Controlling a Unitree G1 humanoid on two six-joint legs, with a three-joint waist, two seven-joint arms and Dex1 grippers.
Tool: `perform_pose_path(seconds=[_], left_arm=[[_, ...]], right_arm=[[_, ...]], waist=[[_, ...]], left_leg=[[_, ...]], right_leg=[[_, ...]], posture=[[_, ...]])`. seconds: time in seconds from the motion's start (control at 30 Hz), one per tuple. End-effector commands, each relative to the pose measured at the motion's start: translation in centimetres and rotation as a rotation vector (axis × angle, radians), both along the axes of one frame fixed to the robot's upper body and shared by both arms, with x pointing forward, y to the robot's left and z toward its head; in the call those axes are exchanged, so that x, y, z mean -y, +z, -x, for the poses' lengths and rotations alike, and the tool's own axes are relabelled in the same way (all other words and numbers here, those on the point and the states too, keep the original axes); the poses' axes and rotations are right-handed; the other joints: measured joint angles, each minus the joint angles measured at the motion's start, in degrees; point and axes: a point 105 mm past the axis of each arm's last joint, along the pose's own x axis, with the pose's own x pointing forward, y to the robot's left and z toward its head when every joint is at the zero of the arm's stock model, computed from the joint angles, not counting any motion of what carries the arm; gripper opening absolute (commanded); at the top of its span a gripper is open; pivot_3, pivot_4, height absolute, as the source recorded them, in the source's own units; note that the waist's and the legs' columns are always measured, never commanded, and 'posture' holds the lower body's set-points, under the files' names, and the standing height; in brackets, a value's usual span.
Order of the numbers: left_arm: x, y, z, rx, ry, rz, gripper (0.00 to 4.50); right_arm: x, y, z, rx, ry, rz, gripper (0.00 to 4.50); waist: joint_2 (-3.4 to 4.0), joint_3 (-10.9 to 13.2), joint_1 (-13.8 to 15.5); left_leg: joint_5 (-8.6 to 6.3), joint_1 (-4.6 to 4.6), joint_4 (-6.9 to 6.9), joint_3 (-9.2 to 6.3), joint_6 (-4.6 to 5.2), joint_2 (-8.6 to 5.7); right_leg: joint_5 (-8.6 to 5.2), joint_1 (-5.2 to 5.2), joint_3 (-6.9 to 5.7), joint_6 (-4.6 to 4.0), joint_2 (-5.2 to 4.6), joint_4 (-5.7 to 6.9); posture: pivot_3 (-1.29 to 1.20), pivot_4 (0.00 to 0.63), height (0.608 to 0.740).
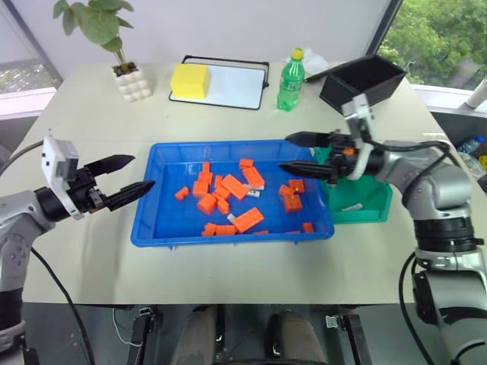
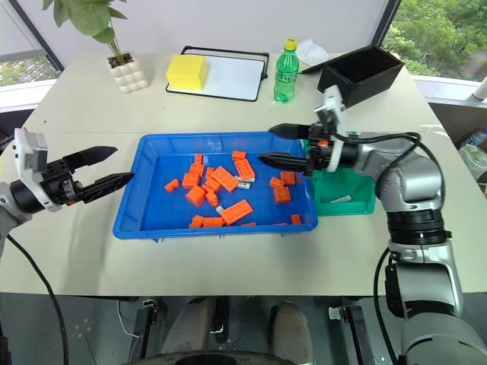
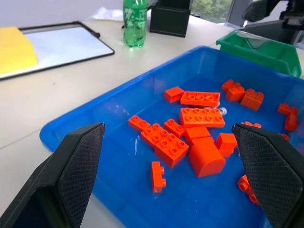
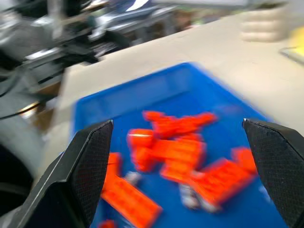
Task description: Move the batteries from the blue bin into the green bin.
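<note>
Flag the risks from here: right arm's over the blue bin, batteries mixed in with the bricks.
1. The batteries lie wedged among orange blocks, so the open right gripper could pinch a block instead.
2. The green bin sits tight against the blue bin; the swinging arm could knock it.
3. The open left gripper hangs by the blue bin's rim and could nudge it.

Your left gripper (image 1: 131, 174) is holding level at the left with its two black fingers spread wide and empty, while your right gripper (image 1: 298, 153), wrist bent to point leftward, is reaching across with its fingers likewise parted and nothing between them.
</note>
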Motion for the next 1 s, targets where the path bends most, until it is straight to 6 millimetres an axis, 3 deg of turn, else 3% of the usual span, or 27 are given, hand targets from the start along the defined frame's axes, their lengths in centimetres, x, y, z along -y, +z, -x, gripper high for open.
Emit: perform_pose_path(seconds=[0.03,0.2,0.4,0.6,1.0], left_arm=[[0.8,1.0,0.6,0.046,-0.018,0.002,4.5],[1.3,0.6,0.8,0.044,-0.02,0.012,4.5],[1.6,0.0,1.0,0.037,-0.005,0.033,4.5],[1.7,-0.2,1.4,0.037,0.017,0.046,4.5],[1.6,-0.2,1.6,0.038,0.051,0.06,4.5]], right_arm=[[-0.3,-0.5,1.4,0.043,0.132,0.129,4.46],[0.7,-3.4,1.6,0.055,0.282,0.345,4.46],[0.6,-6.2,0.2,0.18,0.407,0.553,4.46],[-0.7,-7.4,-1.4,0.26,0.448,0.598,4.46],[-4.1,-8.3,-1.7,0.335,0.503,0.559,4.46]], waist=[[0.0,0.0,0.03],[0.0,0.0,-0.34],[0.0,0.0,-0.63],[0.0,0.0,-0.4],[0.0,0.0,-0.43]], left_leg=[[0.0,-0.01,0.01,-0.01,0.0,-0.02],[-0.02,-0.01,0.01,-0.01,0.04,-0.02],[-0.02,0.0,0.0,0.04,0.03,0.03],[0.0,0.0,0.05,0.04,0.01,0.04],[0.0,0.0,0.07,-0.02,-0.01,0.04]], right_leg=[[0.0,0.0,0.0,0.0,-0.01,0.0],[0.0,-0.03,0.01,0.0,0.01,0.0],[0.0,-0.08,0.01,0.0,0.02,0.01],[0.0,-0.05,0.0,0.0,0.03,0.01],[0.0,-0.02,-0.01,0.0,0.06,0.0]], posture=[[0.0,0.15,0.739],[0.0,0.15,0.739],[0.0,0.15,0.739],[0.0,0.15,0.739],[0.0,0.15,0.739]])
